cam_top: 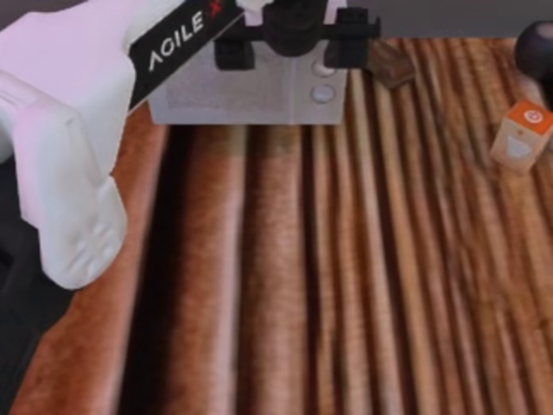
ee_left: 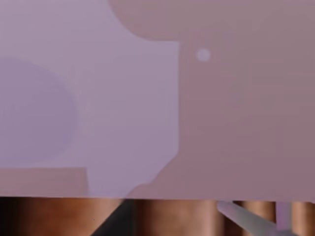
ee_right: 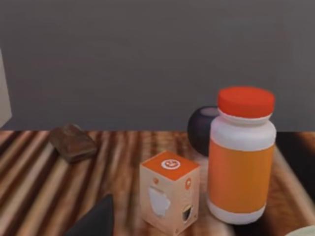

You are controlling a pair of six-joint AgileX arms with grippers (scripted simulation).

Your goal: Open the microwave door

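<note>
The light-grey microwave stands at the table's far edge, left of centre, with two silver knobs on its right panel. Its door, with the speckled mesh window, lies flat against the front. My left gripper hangs over the microwave's top, open, its black fingers spread wide with nothing between them. In the left wrist view a pale grey surface fills nearly everything, very close. My right arm is out of the top view; only one dark fingertip shows in its wrist view.
An orange-and-white box stands at the right. An orange-labelled bottle with a red cap stands beside it. A dark ball and a brown lump lie near the far edge.
</note>
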